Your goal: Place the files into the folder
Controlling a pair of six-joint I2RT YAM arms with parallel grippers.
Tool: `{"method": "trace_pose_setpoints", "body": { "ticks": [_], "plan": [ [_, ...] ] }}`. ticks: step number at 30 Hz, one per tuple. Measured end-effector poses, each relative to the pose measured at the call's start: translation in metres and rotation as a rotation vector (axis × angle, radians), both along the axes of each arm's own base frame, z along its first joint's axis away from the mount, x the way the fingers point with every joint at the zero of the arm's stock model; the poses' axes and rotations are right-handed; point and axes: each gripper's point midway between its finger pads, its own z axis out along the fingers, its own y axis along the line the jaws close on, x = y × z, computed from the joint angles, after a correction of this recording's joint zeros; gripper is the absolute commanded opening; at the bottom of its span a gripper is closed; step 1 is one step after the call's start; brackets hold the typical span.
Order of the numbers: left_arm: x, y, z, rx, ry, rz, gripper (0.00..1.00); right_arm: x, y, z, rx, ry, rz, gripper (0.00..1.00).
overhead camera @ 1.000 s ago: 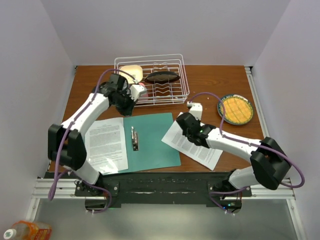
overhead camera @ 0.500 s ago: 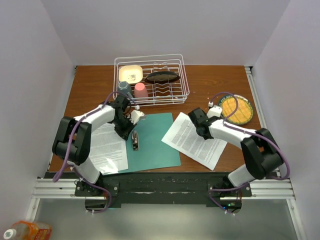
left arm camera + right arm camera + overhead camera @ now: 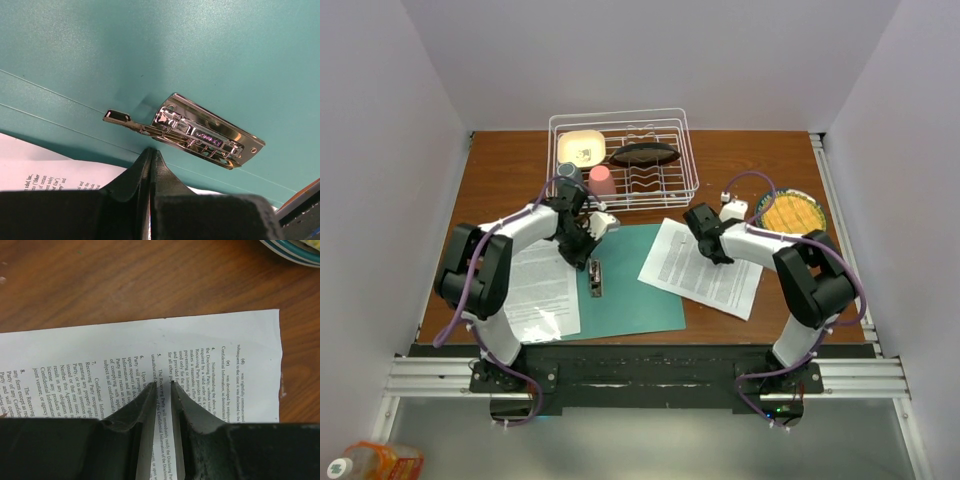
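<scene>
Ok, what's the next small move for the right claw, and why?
Probably drag the loose sheet left, onto the folder. The right claw is tip-down on that sheet near its far edge, jaws slightly apart, apparently pressing it flat. Most of the sheet lies on bare table, with only its left corner over the folder. The left claw, shut, sits beside the metal clip.

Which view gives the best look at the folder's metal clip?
The left wrist view: the metal clip sits large and sharp on the teal folder, lever and plate both distinct. The top external view shows only a small dark sliver at the spine. The right wrist view shows none of it.
</scene>
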Motion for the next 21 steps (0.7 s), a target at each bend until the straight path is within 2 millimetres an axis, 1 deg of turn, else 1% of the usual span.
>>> {"method": "trace_pose_setpoints", "body": {
  "ticks": [5,9,11,14,17,19,21],
  "plan": [
    [0.004,-0.003,0.0,-0.004,-0.008,0.001,0.04,0.022,0.017,0.002,0.036,-0.043,0.086,0.22],
    [0.005,-0.004,0.0,-0.005,-0.011,0.0,0.04,0.034,0.041,0.001,0.09,-0.065,0.219,0.22],
    [0.006,-0.004,0.0,-0.007,-0.014,0.0,0.04,0.035,0.054,0.002,0.107,-0.074,0.299,0.21],
    [0.009,-0.006,0.0,-0.009,-0.022,-0.004,0.03,0.026,0.081,0.001,0.12,-0.078,0.438,0.2],
    [0.012,-0.009,0.001,-0.008,-0.033,-0.01,0.03,0.005,0.125,0.002,0.118,-0.069,0.626,0.2],
    [0.015,-0.009,0.001,-0.003,-0.04,-0.013,0.03,-0.007,0.143,0.002,0.123,-0.063,0.705,0.22],
    [0.017,-0.009,0.002,0.007,-0.046,-0.015,0.03,-0.015,0.153,0.002,0.132,-0.059,0.755,0.25]
  ]
}}
